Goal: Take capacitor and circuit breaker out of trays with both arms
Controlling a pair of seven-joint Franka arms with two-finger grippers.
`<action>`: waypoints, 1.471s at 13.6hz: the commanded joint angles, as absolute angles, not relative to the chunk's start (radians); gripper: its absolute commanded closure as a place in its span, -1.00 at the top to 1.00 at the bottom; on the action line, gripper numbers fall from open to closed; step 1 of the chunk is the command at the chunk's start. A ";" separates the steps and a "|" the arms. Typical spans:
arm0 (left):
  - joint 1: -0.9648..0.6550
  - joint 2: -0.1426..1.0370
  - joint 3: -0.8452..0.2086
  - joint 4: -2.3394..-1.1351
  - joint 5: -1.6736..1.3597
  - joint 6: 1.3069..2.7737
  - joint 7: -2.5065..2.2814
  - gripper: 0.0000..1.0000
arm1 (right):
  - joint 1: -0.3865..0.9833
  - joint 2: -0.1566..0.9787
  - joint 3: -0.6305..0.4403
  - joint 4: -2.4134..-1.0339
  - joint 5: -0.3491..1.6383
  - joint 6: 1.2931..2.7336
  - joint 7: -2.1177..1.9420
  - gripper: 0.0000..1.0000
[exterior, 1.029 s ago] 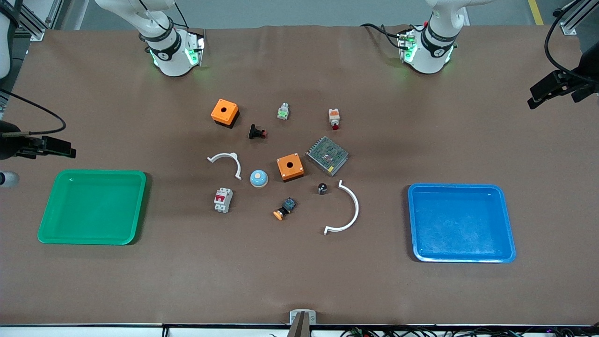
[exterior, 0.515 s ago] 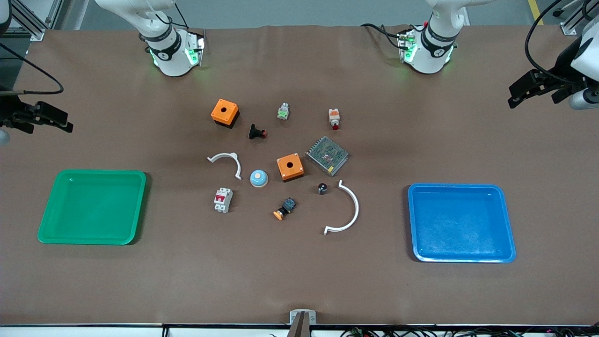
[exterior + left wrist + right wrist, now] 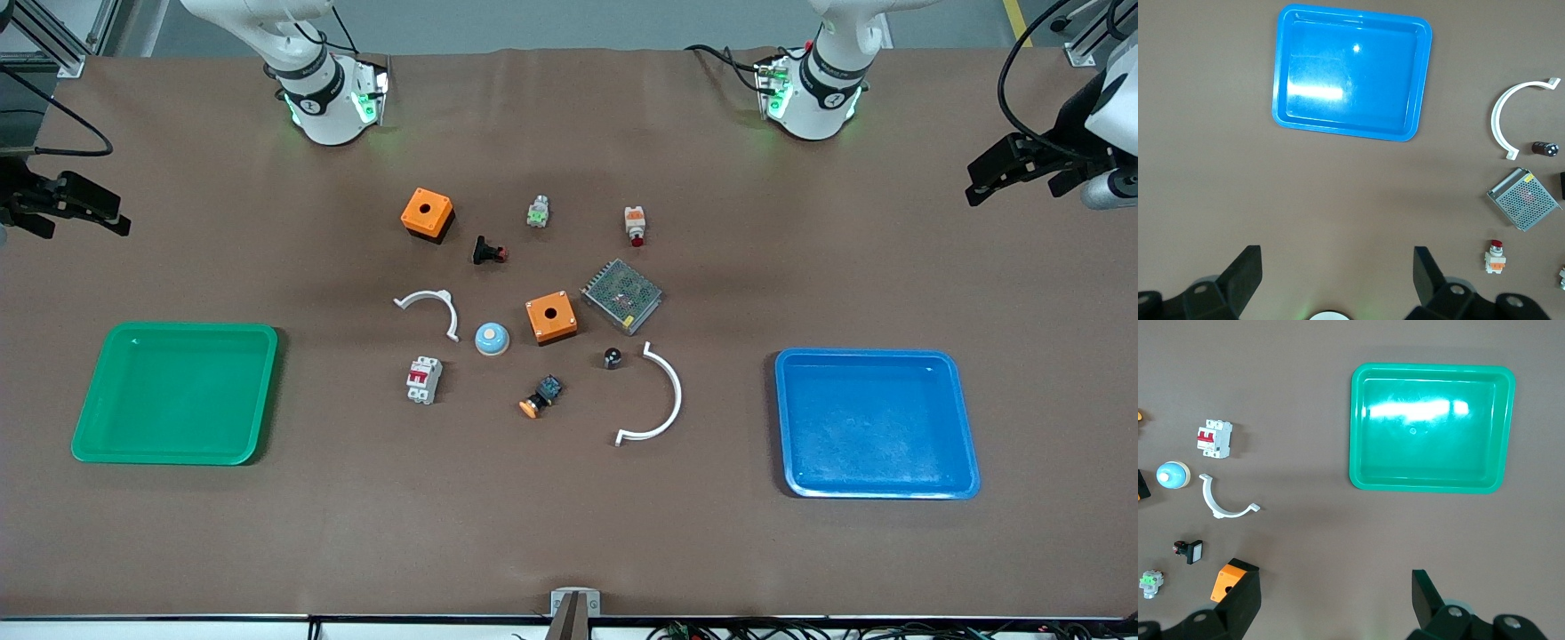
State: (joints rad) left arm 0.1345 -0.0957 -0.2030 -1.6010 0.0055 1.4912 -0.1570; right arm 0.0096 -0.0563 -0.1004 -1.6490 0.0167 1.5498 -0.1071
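Note:
The capacitor, a tiny black cylinder with a silvery top, stands beside a large white arc; it also shows in the left wrist view. The breaker, white with red levers, lies toward the green tray; it also shows in the right wrist view. My left gripper is open and empty, high over the table's left-arm end, on the robots' side of the blue tray; its own view shows the jaws wide apart. My right gripper is open and empty, high over the right-arm end.
Two orange boxes, a mesh power supply, a blue dome, two white arcs and several push buttons, among them the blue-bodied orange-capped one, crowd the middle. Both trays hold nothing.
My right gripper has moved toward the robots' side of the table, away from the green tray. My left gripper shifted inward over the table, then held still. Nothing on the table moved.

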 commanded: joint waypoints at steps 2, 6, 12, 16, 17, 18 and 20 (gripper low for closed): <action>0.144 -0.103 -0.210 -1.609 0.008 1.485 -0.143 1.00 | -0.005 -0.104 -0.091 -1.683 0.003 1.555 -0.127 1.00; 0.143 -0.098 -0.212 -1.603 0.008 1.485 -0.144 1.00 | -0.003 -0.118 -0.091 -1.684 0.003 1.552 -0.135 1.00; 0.150 -0.071 -0.210 -1.571 0.009 1.485 -0.137 1.00 | -0.005 -0.120 -0.092 -1.684 0.002 1.555 -0.138 1.00; 0.152 -0.071 -0.210 -1.569 0.009 1.485 -0.133 1.00 | -0.012 -0.123 -0.092 -1.695 -0.005 1.559 -0.141 1.00; 0.150 -0.069 -0.210 -1.568 0.009 1.485 -0.135 1.00 | -0.012 -0.129 -0.092 -1.700 -0.005 1.560 -0.140 1.00; 0.150 -0.069 -0.209 -1.568 0.009 1.485 -0.135 1.00 | -0.012 -0.133 -0.091 -1.706 -0.005 1.563 -0.138 1.00; 0.150 -0.066 -0.209 -1.565 0.009 1.485 -0.133 1.00 | -0.012 -0.137 -0.091 -1.709 -0.005 1.563 -0.130 1.00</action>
